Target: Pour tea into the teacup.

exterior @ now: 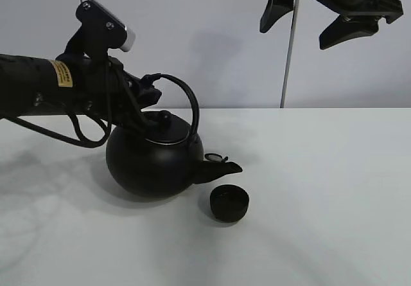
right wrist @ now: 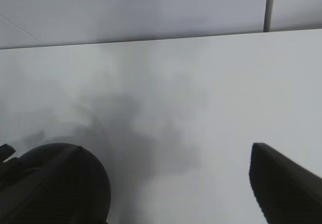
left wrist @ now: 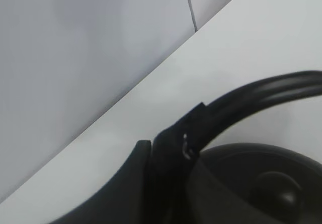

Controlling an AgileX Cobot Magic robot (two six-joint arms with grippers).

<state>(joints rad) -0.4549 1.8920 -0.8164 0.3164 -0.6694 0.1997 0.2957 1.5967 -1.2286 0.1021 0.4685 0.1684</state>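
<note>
The large black kettle (exterior: 151, 164) is held tilted left of centre over the white table (exterior: 334, 189), its spout (exterior: 221, 168) pointing right. The small black teacup (exterior: 229, 204) stands upright just below and in front of the spout tip, a little apart from it. My left gripper (exterior: 149, 96) is shut on the kettle's arched handle (left wrist: 261, 90) near its left end; the left wrist view shows a finger (left wrist: 166, 153) clamped on it above the lid (left wrist: 271, 189). My right gripper (exterior: 297, 34) hangs open and empty high above the table's right side. The right wrist view shows one open finger (right wrist: 287, 183) and the kettle's round body (right wrist: 95, 183).
A grey wall (exterior: 244, 54) with a thin vertical seam (exterior: 289, 54) backs the table. The white tabletop stretches right of and in front of the teacup. The left arm's cables (exterior: 83, 132) hang beside the kettle.
</note>
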